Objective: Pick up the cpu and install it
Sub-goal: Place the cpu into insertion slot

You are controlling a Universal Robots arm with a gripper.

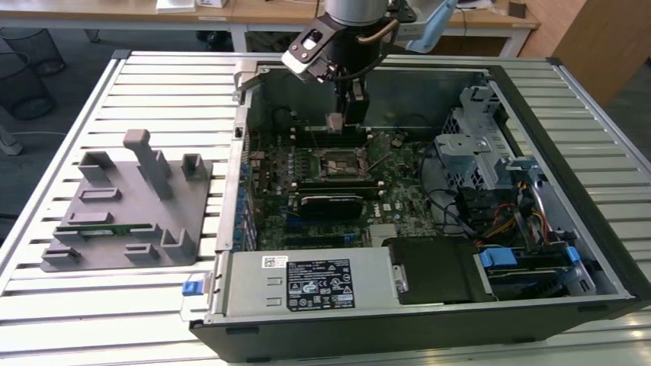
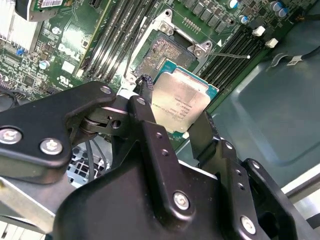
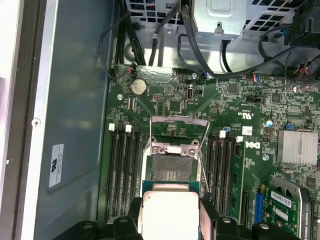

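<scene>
Pinching the cpu [image 2: 185, 100] by its edges in our gripper [image 2: 172, 122]. Arm reaches down into the open computer case [image 1: 407, 335], chip held over the motherboard [image 3: 235, 100], close by the open socket [image 2: 167, 52], unseated.

Exterior view is bright and even, lit as if from overhead. The slatted table [image 1: 600, 130] shines pale at nine o'clock, and the papers [image 1: 183, 6] at eleven o'clock are blown white. Inside the computer case [image 1: 428, 88] I get a dimmer motherboard [image 1: 397, 191] in soft shadow. In the first wrist view the cpu [image 3: 167, 215] lid glares near white. In the second wrist view its sheen is gentler, and the gripper [image 2: 172, 117] body near the lens looks dark and slightly soft.
</scene>
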